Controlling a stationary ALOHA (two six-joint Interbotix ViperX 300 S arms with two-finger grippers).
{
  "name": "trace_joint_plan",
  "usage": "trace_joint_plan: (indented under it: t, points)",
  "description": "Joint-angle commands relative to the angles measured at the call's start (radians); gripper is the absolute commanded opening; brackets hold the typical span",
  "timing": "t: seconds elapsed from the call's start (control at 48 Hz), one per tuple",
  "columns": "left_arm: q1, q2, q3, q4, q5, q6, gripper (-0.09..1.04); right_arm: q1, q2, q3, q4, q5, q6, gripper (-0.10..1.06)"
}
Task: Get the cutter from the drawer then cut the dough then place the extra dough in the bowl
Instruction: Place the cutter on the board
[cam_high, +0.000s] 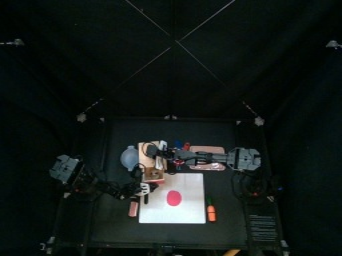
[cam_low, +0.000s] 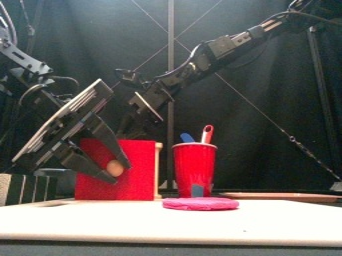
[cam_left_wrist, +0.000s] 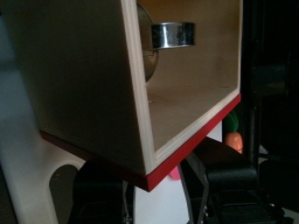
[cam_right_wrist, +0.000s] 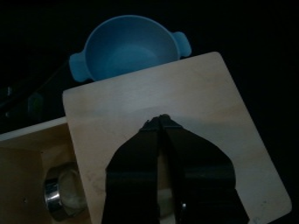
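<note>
L gripper (cam_left_wrist: 158, 188) is at the red drawer front (cam_low: 138, 175), one jaw on each side of its knob, narrow gap, looks clamped on; the exact contact pt is hidden. The drawer (cam_left_wrist: 193, 87) stands out of the wooden box (cam_right_wrist: 152, 96), open side up.

Cutter (cam_left_wrist: 176, 34) is inside the drawer, at the far end from the red front. It's a round metal ring and nothing is touching it. R wrist view shows it too, just under the box's top edge.

R gripper (cam_right_wrist: 163, 131) comes in from the right, past table mid, and sits on top of the box. Jaws are together with only a thin seam between them, nothing held. Tips point twd the bowl (cam_right_wrist: 126, 48).

Bowl is blue-grey, right behind/beside the box on its left side in top view, and looks empty from R wrist.

Dough (cam_high: 174, 197) is a flat red disc, uncut, lying about mid on the white cutting board (cam_high: 194, 183), in front of the box. Neither gripper is near it.

Red cup (cam_low: 195, 168) is upright just right of the drawer front in front view, w/ blue knife (cam_low: 187, 138) and red knife (cam_low: 206, 132) sticking out the top.

An orange toy (cam_high: 210, 212) lies just off the board's right edge, apart from the dough.
</note>
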Motion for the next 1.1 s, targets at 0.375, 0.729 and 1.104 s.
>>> trace_joint_plan:
  t: [0.375,0.729,1.104]
  points:
    - [-0.014,-0.078,0.018,0.089,-0.015,0.029,0.83,-0.009,-0.002,0.005,0.002,0.014,-0.003,0.06]
    - [-0.02,-0.327,0.155,0.508,-0.06,0.117,0.82,-0.009,-0.003,0.0,0.003,0.015,-0.003,0.06]
    - [0.187,-0.518,0.233,0.847,-0.184,0.492,0.82,0.046,-0.097,-0.035,0.031,0.069,-0.002,0.06]
